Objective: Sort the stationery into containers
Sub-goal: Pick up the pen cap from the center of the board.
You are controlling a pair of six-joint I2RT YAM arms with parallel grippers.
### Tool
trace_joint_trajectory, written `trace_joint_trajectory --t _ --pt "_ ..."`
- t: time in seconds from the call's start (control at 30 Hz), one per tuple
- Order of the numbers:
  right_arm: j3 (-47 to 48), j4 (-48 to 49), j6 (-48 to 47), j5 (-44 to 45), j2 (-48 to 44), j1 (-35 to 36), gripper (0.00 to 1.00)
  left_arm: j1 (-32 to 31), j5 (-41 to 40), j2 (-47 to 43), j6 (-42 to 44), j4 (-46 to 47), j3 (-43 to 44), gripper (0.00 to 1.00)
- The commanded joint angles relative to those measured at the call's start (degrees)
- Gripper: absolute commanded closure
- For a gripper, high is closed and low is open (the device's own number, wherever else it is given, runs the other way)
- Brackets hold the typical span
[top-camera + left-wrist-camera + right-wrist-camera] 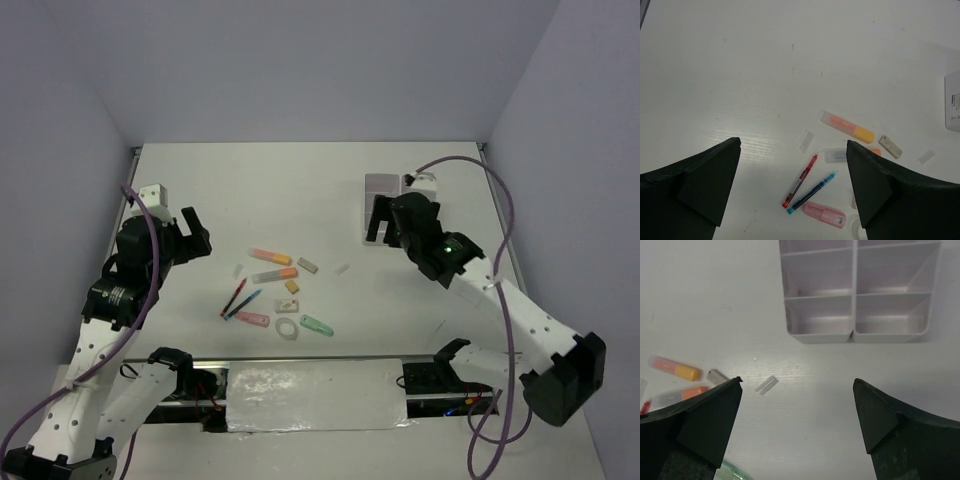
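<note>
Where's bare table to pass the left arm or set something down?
Free: the far stretch of white table between the back wall and the orange-and-yellow highlighter; also the gap between the small clear strip and the white compartment tray. Crowded: from that highlighter down to the clear ring and green piece.

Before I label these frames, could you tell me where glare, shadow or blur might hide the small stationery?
Top external: the white table nearly swallows the clear ring; the shiny sheet at the near edge glares. Left wrist: sharp, red pen and blue pen crisp, mild sheen on the table. Right wrist: soft shadows inside the containers; the clear piece is faint.
</note>
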Motion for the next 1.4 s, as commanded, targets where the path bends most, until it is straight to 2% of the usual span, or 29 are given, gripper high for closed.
trace_joint_trajectory --t 0.0,0.03,0.2,0.3,0.43,0.63,0.7,0.73,0.83,0.87,0.97,1.07,1.17,1.23,1.37 --pt "0.35 5.31 6.72 -0.14 4.44 2.33 0.00 0.52 2.64 -0.36 0.28 3.34 -0.56 0.01" --pt "0.18 5.76 10.83 -0.14 6.71 3.12 0.00 0.61 3.35 -0.19 0.37 3.78 -0.65 0.01" --pt "3.51 4.19 17.09 5.64 13.58 8.13 0.00 0.52 5.72 0.69 0.72 3.78 -0.92 0.01" --pt "3.34 3.83 20.87 4.52 14.56 8.75 0.00 0.61 9.48 0.78 1.68 4.92 -1.44 0.01" --pt "-0.87 5.32 21.16 8.63 7.12 8.75 0.00 0.52 16.97 4.10 1.61 7.56 -1.45 0.01" --pt "0.43 -0.91 18.87 13.91 -2.57 8.40 0.00 -2.81 17.95 12.19 -1.74 6.77 5.31 0.01" --pt "0.26 -2.93 17.73 15.06 -7.03 8.48 0.00 -7.81 16.81 14.74 -2.44 6.86 7.25 0.01" --pt "-0.52 -2.42 15.20 15.67 -8.54 8.40 0.00 -12.53 15.85 18.06 -3.14 6.86 8.91 0.01" --pt "0.43 -3.98 13.51 16.73 -13.03 8.22 0.00 -20.37 13.49 27.12 -4.03 7.65 12.86 0.01" --pt "0.87 -5.73 13.07 16.99 -13.82 8.22 0.00 -24.84 13.03 29.58 -4.12 8.00 13.93 0.01" --pt "1.58 -7.07 12.11 16.39 -17.86 8.31 0.00 -30.31 12.58 39.78 -4.29 10.02 18.50 0.01" --pt "1.14 -7.94 10.35 15.50 -20.59 8.22 0.00 -33.31 13.21 48.39 -4.03 12.66 21.93 0.02" --pt "1.67 -11.11 10.26 16.81 -22.09 8.31 0.00 -37.44 10.75 60.67 -1.67 9.42 29.56 0.05" --pt "1.58 -12.52 10.43 17.52 -23.31 8.22 0.00 -40.17 8.90 64.92 -1.22 6.69 35.37 0.08" --pt "0.79 -12.96 9.82 17.61 -25.95 8.31 0.00 -41.23 5.65 73.26 -0.52 6.33 38.46 0.15"
